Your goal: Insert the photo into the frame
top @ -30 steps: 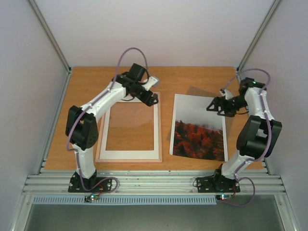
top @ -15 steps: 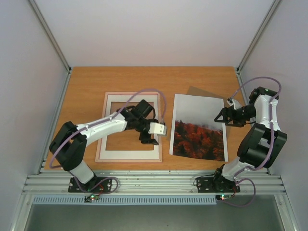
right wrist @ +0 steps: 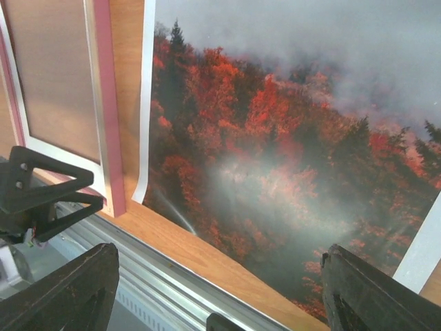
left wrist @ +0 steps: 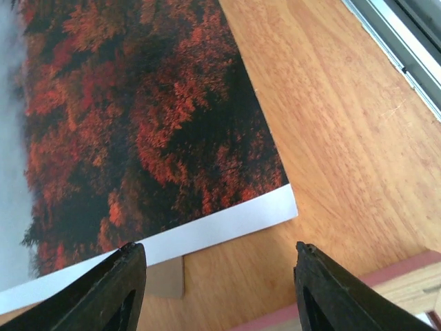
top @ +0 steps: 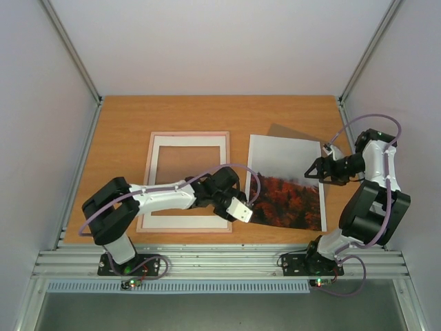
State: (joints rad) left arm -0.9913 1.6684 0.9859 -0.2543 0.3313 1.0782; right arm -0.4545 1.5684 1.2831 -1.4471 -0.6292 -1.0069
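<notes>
Left wrist: left hand (left wrist: 217, 276) spread above photo (left wrist: 138, 138).

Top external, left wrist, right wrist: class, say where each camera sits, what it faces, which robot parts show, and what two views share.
Top external: above and behind, looking down on table, frame, photo; left arm and right arm show.
Left wrist: left arm's wrist, looking down at the photo's corner; left jaws show.
Right wrist: right arm's wrist, looking across the photo; right jaws show.
Shared: both wrist views show the frame.
</notes>
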